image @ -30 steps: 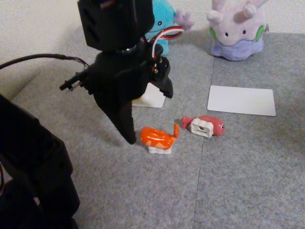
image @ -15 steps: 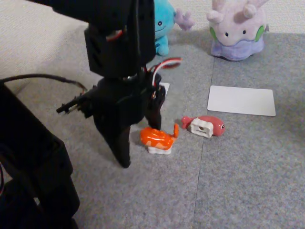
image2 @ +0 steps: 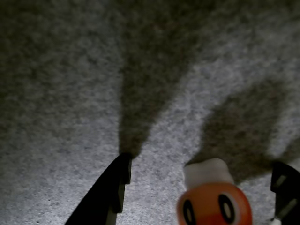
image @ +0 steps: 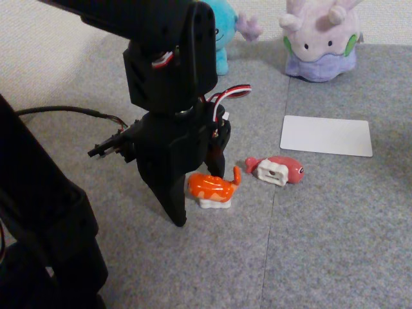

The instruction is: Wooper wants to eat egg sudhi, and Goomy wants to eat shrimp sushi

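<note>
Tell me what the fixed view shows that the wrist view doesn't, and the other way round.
Fixed view alone: Wooper and Goomy at the back, two white cards, a pinkish-red sushi piece, and the arm's black body. Wrist view alone: two dark eye marks on the shrimp sushi's orange end, and finger shadows stretching over the carpet. Both share the grey carpet and the open tool straddling the shrimp sushi, fingertips down at carpet level.

Two plush toys (image: 320,40), two toy sushi (image: 211,187), two white cards (image: 326,136)

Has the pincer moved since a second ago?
Yes. In the fixed view the pincer has dropped lower and now straddles the shrimp sushi, judged against the right-hand white card.
</note>
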Tool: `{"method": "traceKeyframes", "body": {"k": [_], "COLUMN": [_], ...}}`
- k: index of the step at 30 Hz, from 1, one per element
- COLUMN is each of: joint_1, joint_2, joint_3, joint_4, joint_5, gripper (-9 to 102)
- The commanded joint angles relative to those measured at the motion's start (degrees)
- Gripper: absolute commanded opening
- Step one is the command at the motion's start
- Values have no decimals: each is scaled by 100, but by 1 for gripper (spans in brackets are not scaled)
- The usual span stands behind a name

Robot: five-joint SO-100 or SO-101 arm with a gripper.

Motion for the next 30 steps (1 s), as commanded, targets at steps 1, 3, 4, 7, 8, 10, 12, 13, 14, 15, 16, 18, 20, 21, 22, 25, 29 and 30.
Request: {"method": "traceKeyframes", "body": {"k": [1, 3, 4, 7, 8, 10, 12, 13, 14, 15, 16, 18, 20, 21, 22, 25, 29, 30], "joint_1": [18, 26, 26, 26, 26, 44, 114, 123, 167, 202, 229, 325, 404, 422, 448, 448, 422, 404], "joint_2": [-26, -26, -26, -26, -26, -26, -26, -26, -26, -26, -26, -26, -26, -35, -35, -35, -35, -35], "joint_3": [-62, -62, -62, -62, -62, -62, -62, -62, -62, -62, -62, -62, -62, -62, -62, -62, -70, -70], "joint_4": [-149, -149, -149, -158, -167, -167, -176, -176, -202, -255, -325, -396, -404, -404, -404, -404, -413, -413], "joint_5": [-9, -26, -26, -35, -44, -44, -70, -70, -70, -79, -79, -88, -211, -264, -281, -281, -281, -281], "gripper": [35, 32, 30, 25, 24, 24, 24, 24, 24, 24, 24, 24, 24, 24, 24, 24, 23, 23]}}
